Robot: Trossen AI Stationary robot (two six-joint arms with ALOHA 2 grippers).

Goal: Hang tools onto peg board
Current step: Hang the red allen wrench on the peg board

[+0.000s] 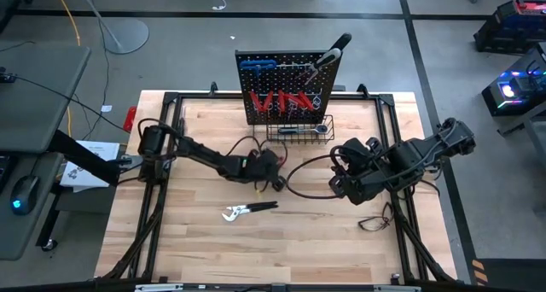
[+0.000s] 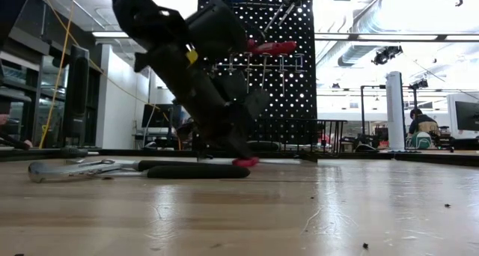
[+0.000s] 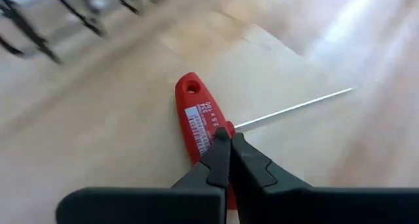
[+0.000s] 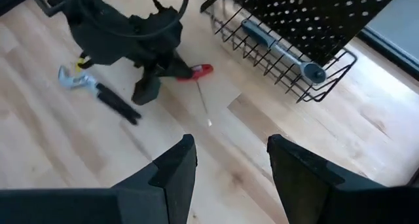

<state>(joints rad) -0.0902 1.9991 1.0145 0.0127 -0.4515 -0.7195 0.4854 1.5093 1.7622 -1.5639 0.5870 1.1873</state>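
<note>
Left gripper (image 3: 229, 140) is shut and empty, just above the red-handled screwdriver (image 3: 200, 116) lying flat on the tabletop (image 1: 196, 232); right gripper (image 4: 229, 162) waits open, empty.

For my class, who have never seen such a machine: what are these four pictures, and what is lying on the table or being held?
Two dark robot arms work at a wooden table. One picture looks down from above, one looks level across the tabletop, and two come from cameras on the arms' wrists. At the back stands the peg board, already holding tools, with a ratchet in its wire basket. The left gripper is shut and empty, just above a red-handled screwdriver lying on the table. Black-handled pliers lie nearby. The right gripper waits open, holding nothing.
</note>
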